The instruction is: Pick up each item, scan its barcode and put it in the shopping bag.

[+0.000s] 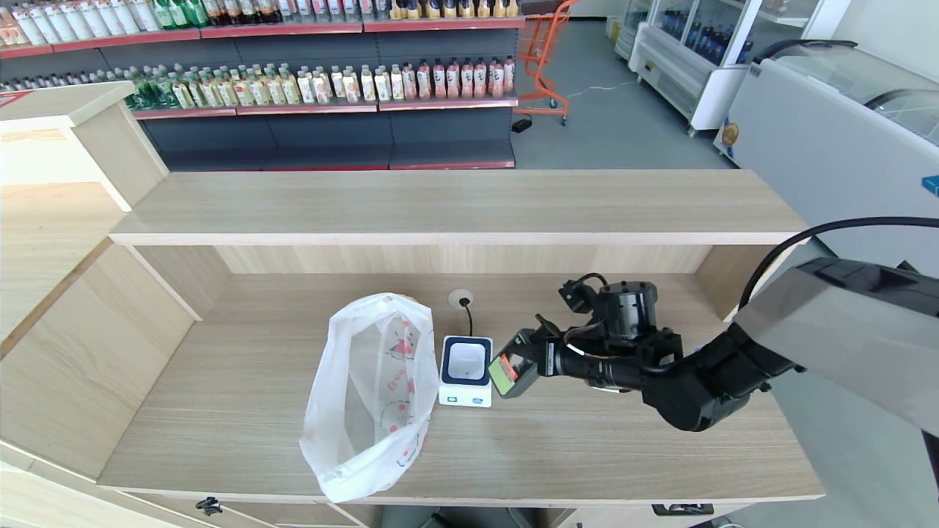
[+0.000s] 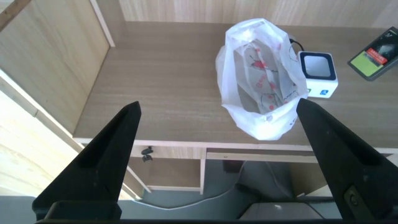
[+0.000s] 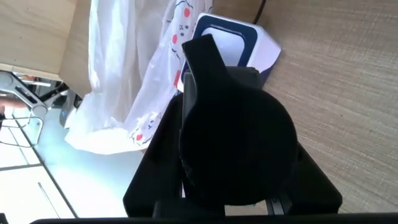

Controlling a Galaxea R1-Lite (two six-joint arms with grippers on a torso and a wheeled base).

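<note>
The counter (image 1: 587,455) looked like pale wood-grain laminate, matt and pretty smooth. The shopping bag (image 1: 345,440) was thin crinkly plastic, milky see-through with a bit of sheen. At its 3 o'clock, the scanner (image 1: 465,370) had a smooth plastic shell and a glossy window on top. At the scanner's 3 o'clock, the item (image 1: 511,370) had a shiny printed face. The right gripper (image 1: 522,361) was matt black, hard plastic by the look.

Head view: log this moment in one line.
right hand: shut on item | item: beside scanner | shopping bag: open | left hand: open
</note>
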